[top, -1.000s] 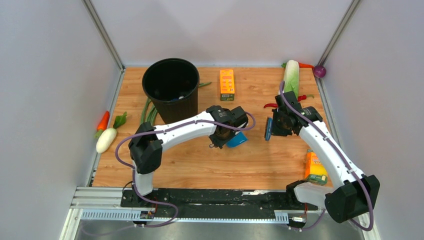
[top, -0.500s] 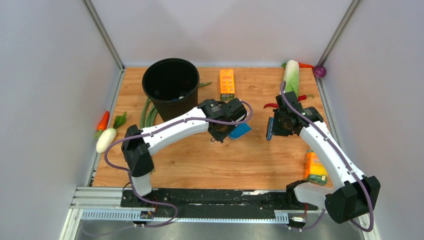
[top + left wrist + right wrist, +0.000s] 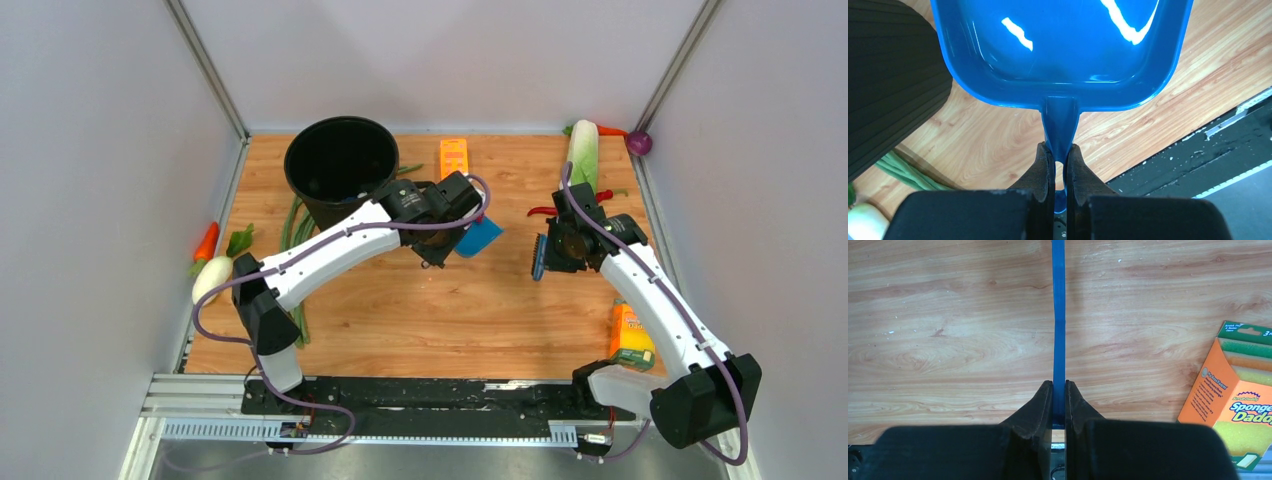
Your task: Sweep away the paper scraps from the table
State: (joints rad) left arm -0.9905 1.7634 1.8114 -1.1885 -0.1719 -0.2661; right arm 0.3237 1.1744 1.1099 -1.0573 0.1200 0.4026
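Note:
My left gripper is shut on the handle of a blue dustpan and holds it above the table, just right of the black bin. In the left wrist view the jaws pinch the handle, and the pan looks empty. My right gripper is shut on a blue brush, seen edge-on in the right wrist view between the jaws. No red paper scraps show in any view.
A red chili, a white-green vegetable and a purple ball lie at the back right. An orange box stands behind the dustpan. A sponge pack lies front right. Green beans, a carrot and a radish lie left.
My left arm has lifted the dustpan higher, with little sideways movement, just right of the bin. The right gripper with the brush has hardly moved.

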